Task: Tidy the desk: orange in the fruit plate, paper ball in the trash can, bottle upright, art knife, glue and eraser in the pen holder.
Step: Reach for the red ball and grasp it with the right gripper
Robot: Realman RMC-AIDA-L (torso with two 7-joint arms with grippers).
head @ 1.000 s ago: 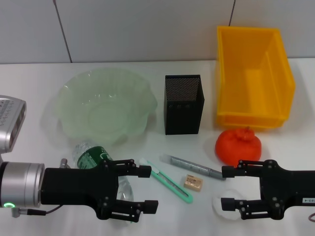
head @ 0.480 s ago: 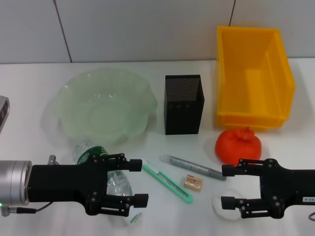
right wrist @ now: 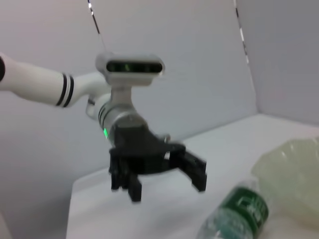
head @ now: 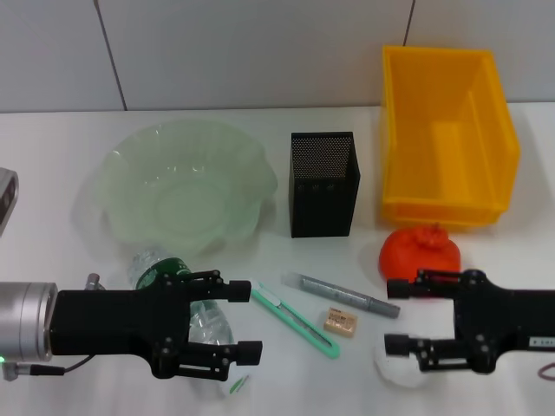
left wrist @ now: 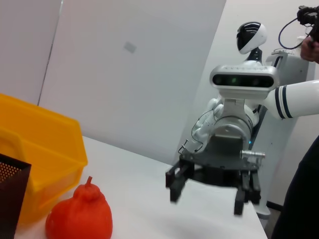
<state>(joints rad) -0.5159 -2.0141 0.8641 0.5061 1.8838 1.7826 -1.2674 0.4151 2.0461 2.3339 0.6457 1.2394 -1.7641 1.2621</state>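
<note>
Occlusion first: my left gripper (head: pixel 244 323) covers most of the bottle (head: pixel 166 276), which lies on its side on the table (head: pixel 52 173) in front of the fruit plate (head: pixel 184 187); I only get the green label and some clear plastic between the fingers. Fingers spread, both well above the bottle body, not touching it. Small white-green bit under that gripper, can't identify it. Right gripper (head: pixel 401 315) also spread, high over the paper ball (head: pixel 395 365), a white lump mostly hidden by the lower finger. Upper finger sits in front of the orange (head: pixel 421 253) and cuts off its lower edge; whether it touches the orange I can't tell.

Containers: fruit plate looks to have nothing in it, back left. Pen holder (head: pixel 323 183) upright at centre, inside not visible to me from this angle. Trash can (head: pixel 445 134) back right, visible floor bare, its near inside corner hidden by the front wall.

Loose items between the grippers: art knife (head: pixel 291 317) lying diagonally, glue (head: pixel 340 295) just beside it towards the orange, eraser (head: pixel 340 322) between the two, apart from both
</note>
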